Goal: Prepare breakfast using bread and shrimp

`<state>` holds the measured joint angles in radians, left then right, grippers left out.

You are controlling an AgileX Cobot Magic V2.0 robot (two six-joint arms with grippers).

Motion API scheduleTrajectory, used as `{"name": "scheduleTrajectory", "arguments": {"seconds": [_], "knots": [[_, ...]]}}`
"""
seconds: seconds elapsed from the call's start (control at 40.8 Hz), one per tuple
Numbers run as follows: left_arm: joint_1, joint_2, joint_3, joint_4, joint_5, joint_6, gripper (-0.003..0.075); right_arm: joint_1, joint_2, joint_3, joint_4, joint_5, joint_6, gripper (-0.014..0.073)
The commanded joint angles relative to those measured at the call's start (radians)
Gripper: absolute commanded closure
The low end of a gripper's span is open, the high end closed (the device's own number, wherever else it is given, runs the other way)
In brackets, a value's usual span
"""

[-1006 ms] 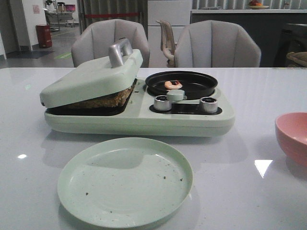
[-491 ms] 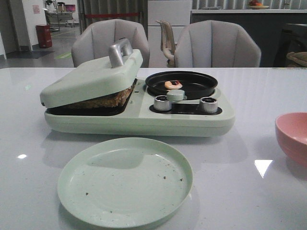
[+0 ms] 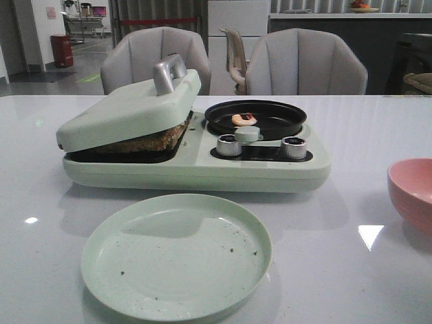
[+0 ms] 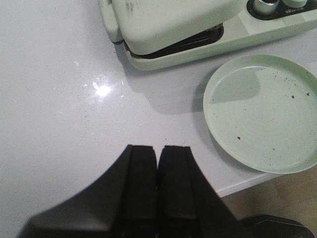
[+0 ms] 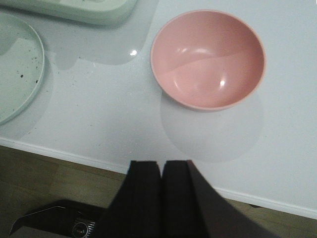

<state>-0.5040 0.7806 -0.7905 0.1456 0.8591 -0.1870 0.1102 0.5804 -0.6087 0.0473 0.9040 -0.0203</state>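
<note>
Both my claws, left claw (image 4: 157, 163) and right claw (image 5: 162, 176), clenched empty; bread (image 3: 152, 140) toasting under lid (image 3: 128, 108), shrimp (image 3: 244, 119) in pan (image 3: 270, 121)

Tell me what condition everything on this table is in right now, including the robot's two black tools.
Press lid: lowered, propped ajar on the bread.
Bread: browned, sandwiched under the lid.
Shrimp: lying in the black pan.
Green plate: empty apart from dark crumbs.
Pink bowl: upright, empty.
Left tool: shut, holding nothing.
Right tool: shut, holding nothing.
</note>
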Motion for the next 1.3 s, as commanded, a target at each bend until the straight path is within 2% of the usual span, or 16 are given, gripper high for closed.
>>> {"name": "scheduleTrajectory", "arguments": {"seconds": [0.0, 0.172, 0.27, 0.368, 0.466, 0.54, 0.834, 1.128, 1.275], "knots": [[-0.002, -0.002, -0.029, 0.001, -0.056, -0.01, 0.061, 0.0, -0.001, -0.023, -0.002, -0.055, -0.001, 0.0558], [0.001, -0.021, -0.026, 0.013, -0.055, -0.01, 0.061, 0.0, -0.001, -0.023, -0.002, -0.055, -0.001, 0.0558], [0.054, -0.061, -0.006, 0.03, -0.088, -0.008, 0.061, 0.0, -0.001, -0.023, -0.001, -0.056, -0.001, 0.0558], [0.14, -0.128, 0.047, 0.009, -0.214, 0.023, 0.061, 0.0, -0.001, -0.023, 0.0, -0.056, -0.001, 0.0558], [0.231, -0.228, 0.157, -0.108, -0.374, 0.219, 0.061, 0.0, -0.001, -0.023, 0.0, -0.056, -0.001, 0.0558], [0.282, -0.302, 0.232, -0.169, -0.453, 0.292, 0.061, 0.0, -0.001, -0.023, 0.0, -0.056, -0.001, 0.0558], [0.482, -0.626, 0.543, -0.197, -0.625, 0.294, 0.061, 0.0, -0.001, -0.023, 0.0, -0.056, -0.001, 0.0558], [0.505, -0.77, 0.767, -0.2, -0.894, 0.294, 0.061, 0.0, -0.001, -0.023, 0.0, -0.056, -0.001, 0.0558], [0.503, -0.808, 0.798, -0.202, -0.924, 0.291, 0.061, 0.0, -0.001, -0.023, 0.0, -0.056, -0.001, 0.0558]]}}
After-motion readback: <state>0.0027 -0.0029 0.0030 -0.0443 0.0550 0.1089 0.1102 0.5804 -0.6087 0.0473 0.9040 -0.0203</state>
